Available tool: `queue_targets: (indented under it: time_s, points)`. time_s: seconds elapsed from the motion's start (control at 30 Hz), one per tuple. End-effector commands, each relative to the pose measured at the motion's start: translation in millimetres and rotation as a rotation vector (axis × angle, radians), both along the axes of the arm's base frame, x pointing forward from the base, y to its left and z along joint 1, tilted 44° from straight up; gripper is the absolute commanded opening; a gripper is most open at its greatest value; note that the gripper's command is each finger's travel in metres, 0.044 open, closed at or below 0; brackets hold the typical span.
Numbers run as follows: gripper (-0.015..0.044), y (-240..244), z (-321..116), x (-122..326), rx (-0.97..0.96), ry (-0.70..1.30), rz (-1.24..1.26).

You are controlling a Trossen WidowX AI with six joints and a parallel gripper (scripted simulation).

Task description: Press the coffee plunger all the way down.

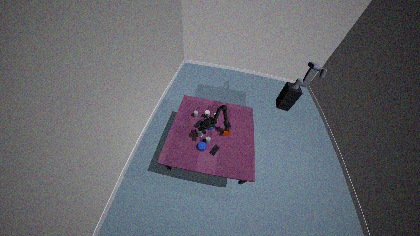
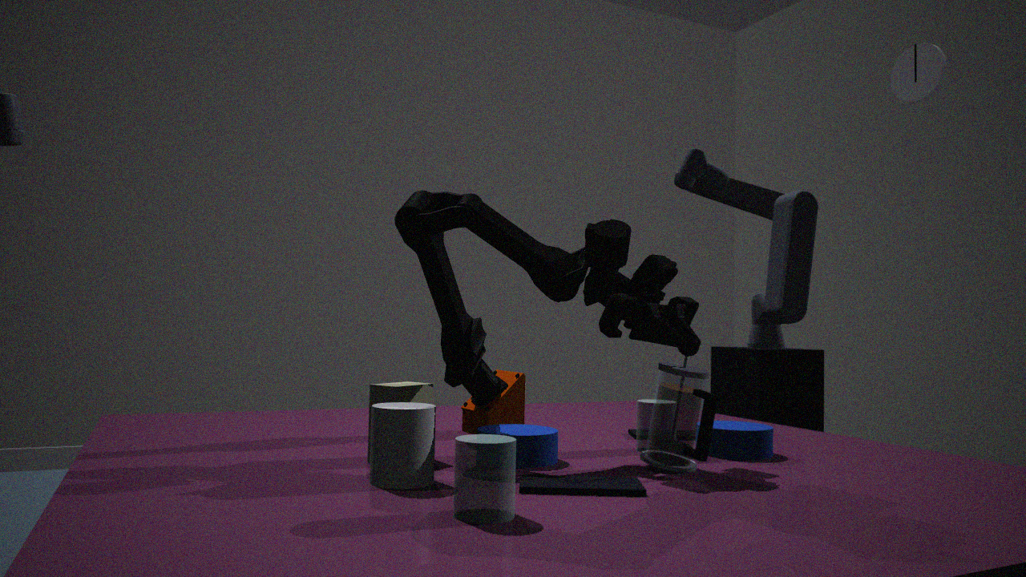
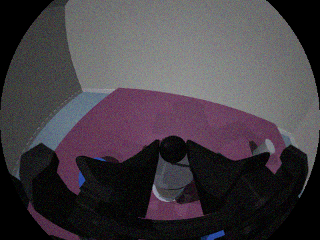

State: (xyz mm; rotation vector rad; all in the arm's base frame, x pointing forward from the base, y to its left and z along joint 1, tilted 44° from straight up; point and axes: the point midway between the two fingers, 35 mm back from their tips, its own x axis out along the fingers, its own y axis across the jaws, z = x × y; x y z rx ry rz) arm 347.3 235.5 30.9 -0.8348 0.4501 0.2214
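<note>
While the gripper (image 3: 173, 149) clamps the plunger knob (image 3: 173, 148) between its fingers, the glass press (image 2: 676, 416) stands upright directly below them. A short stretch of rod (image 2: 684, 361) shows under the fingertips, above the lid.
</note>
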Motion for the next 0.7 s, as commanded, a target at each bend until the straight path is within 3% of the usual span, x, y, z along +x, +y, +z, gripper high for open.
queue_targets:
  time_s: [0.0, 0.67]
  points:
    - [0.0124, -3.2, -3.6, 0.8, -0.014, 0.008, -0.011]
    - [0.0124, 0.0, -0.6, 0.4, -0.002, 0.001, -0.001]
